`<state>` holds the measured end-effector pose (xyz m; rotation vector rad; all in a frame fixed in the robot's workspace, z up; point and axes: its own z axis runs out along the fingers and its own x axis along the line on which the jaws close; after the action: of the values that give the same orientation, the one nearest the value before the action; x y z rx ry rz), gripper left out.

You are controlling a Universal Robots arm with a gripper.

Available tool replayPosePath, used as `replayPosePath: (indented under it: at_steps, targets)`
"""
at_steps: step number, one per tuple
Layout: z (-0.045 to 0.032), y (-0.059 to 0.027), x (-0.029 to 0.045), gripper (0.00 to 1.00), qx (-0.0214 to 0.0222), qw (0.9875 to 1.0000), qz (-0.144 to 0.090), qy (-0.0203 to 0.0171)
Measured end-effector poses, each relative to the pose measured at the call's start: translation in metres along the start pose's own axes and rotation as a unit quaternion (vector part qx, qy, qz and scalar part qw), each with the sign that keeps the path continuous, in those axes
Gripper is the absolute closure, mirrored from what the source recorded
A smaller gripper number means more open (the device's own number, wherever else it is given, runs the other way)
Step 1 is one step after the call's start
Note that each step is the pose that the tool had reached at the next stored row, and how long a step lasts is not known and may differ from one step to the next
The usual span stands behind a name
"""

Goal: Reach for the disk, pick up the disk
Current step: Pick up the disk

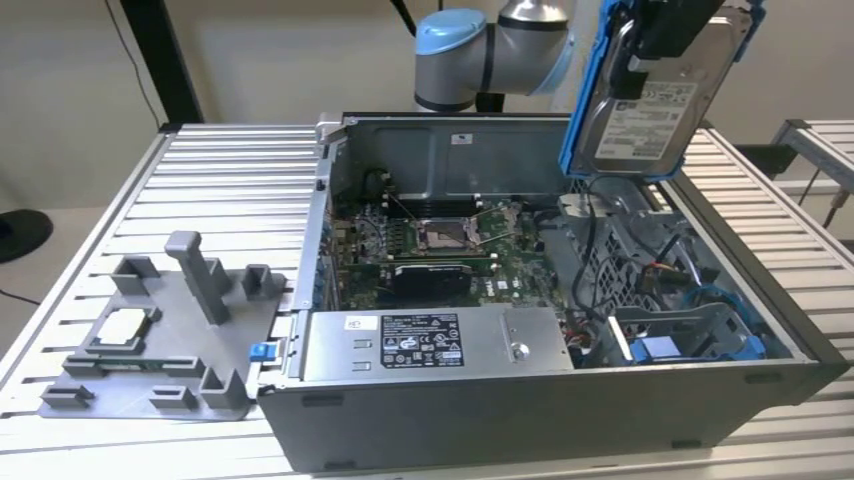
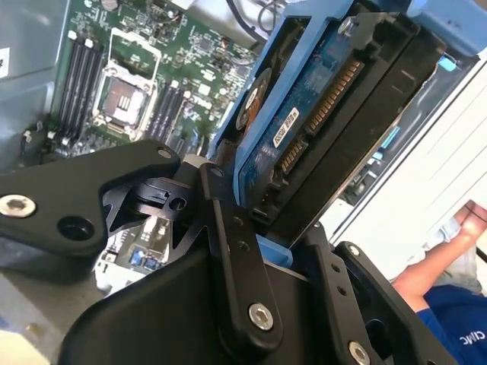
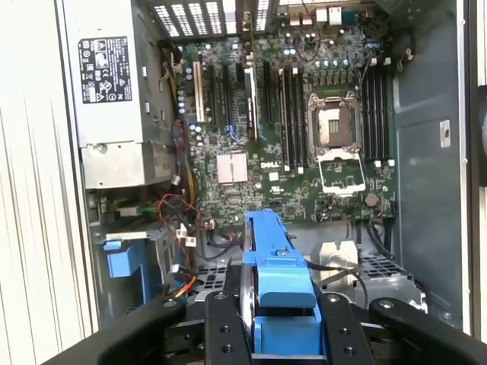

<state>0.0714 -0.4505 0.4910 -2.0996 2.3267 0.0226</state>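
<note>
The disk [image 1: 650,105] hangs upright in the air above the open computer case's back right corner. It is silver-grey with a white label and blue carrier rails. My gripper [image 1: 678,42] is shut on its upper end. In the second wrist view the disk [image 2: 319,114] shows its blue circuit board and connector pins, clamped between the black fingers [image 2: 228,228]. In the first wrist view the disk's blue rail [image 3: 272,262] stands edge-on between the fingers, with the motherboard far below it.
The open computer case [image 1: 534,400] lies on a slatted metal table [image 1: 214,170], with the motherboard [image 1: 441,245] and a grey labelled power-supply box [image 1: 427,345] inside. A grey fixture [image 1: 160,340] sits at the exterior view's left. A person's arm [image 2: 445,262] is nearby.
</note>
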Motion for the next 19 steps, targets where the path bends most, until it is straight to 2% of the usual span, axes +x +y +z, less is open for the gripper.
replayPosePath:
  at_steps: [19]
  targets:
    - [-0.0005,-0.0037,0.0327,1.0,0.0,1.0,0.0,0.0]
